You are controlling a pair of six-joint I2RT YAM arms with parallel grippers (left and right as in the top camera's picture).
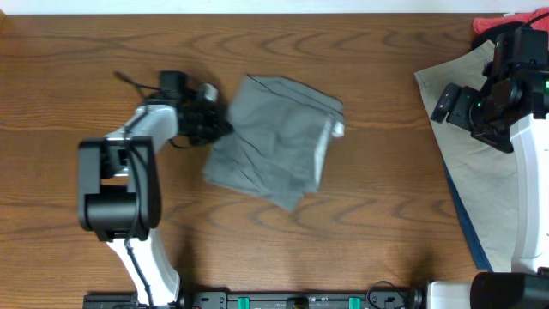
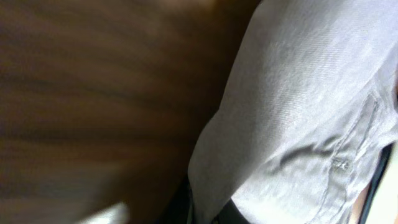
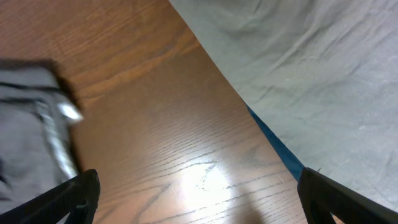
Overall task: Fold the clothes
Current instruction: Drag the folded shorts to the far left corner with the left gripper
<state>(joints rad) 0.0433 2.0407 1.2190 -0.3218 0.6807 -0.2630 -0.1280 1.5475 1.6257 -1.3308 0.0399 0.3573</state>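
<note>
The mid-grey shorts (image 1: 274,142) lie roughly folded in the middle of the table. My left gripper (image 1: 216,124) is at their left edge. In the blurred left wrist view the grey cloth (image 2: 298,112) fills the right side, and a fold of it runs down between my dark fingers (image 2: 208,211), which look shut on it. The khaki-beige shorts (image 1: 489,184) lie spread at the right edge. My right gripper (image 1: 448,101) hovers over their left corner. In the right wrist view it (image 3: 199,199) is wide open and empty over bare wood, with the khaki cloth (image 3: 311,74) beside it.
A red piece (image 1: 493,24) sits at the far right corner. A blue edge (image 3: 273,146) shows under the khaki cloth. The grey shorts also show at the left of the right wrist view (image 3: 31,124). The arm bases stand at the front edge.
</note>
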